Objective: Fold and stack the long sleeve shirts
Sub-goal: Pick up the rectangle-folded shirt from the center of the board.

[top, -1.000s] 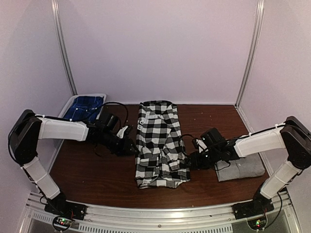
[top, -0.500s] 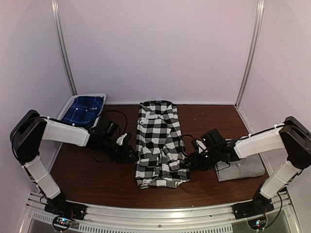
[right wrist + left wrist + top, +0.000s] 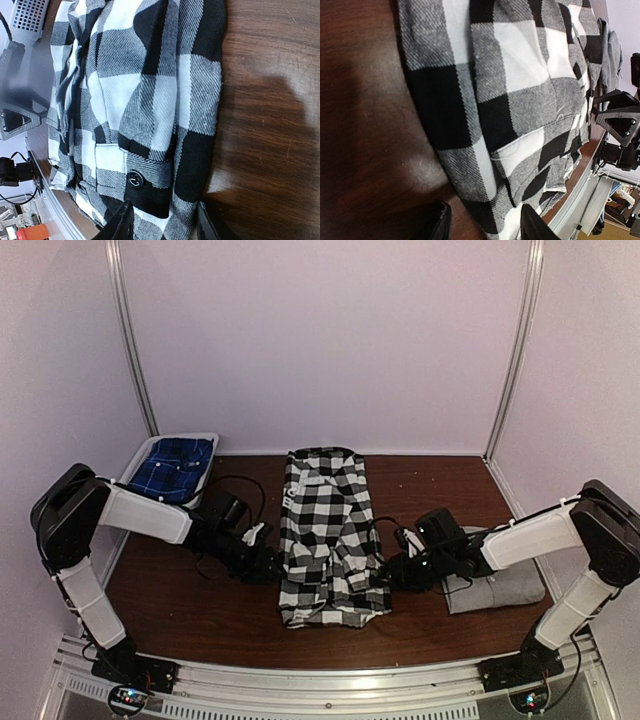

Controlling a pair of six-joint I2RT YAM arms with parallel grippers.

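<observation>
1. At the far-left corner, a white bin (image 3: pixel 138 458) holds one blue checked garment (image 3: pixel 175 462). The left forearm is near it.
2. The left arm (image 3: pixel 140 510) has slid toward the near edge along the flannel's left side. Its left fingers (image 3: pixel 441 225) have widened a little and now stand spread. They straddle the hem close to the near-left corner and are not yet pinching it.
3. The black-and-white checked flannel shirt (image 3: pixel 330 530) lies lengthwise in the middle of the desk (image 3: pixel 180 590). It is already narrowed to a long strip and has not shifted in the last second.
4. The right arm (image 3: pixel 530 530) has barely moved. Its right fingers (image 3: pixel 124 225) have drawn in slightly but stay apart, set over the right hem beside a buttoned cuff, with nothing gripped.
5. With both pairs of fingers at the near corners, the next step looks like a two-handed pinch to fold the strip away from the arms.
6. The folded grey shirt (image 3: pixel 500 585) rests at the right of the desk, just beyond the right wrist and partly hidden by it. It looks ready to take the flannel on top.
7. Count: two arms, two pairs of fingers, one bin and three garments (one flannel, one grey, one blue).
</observation>
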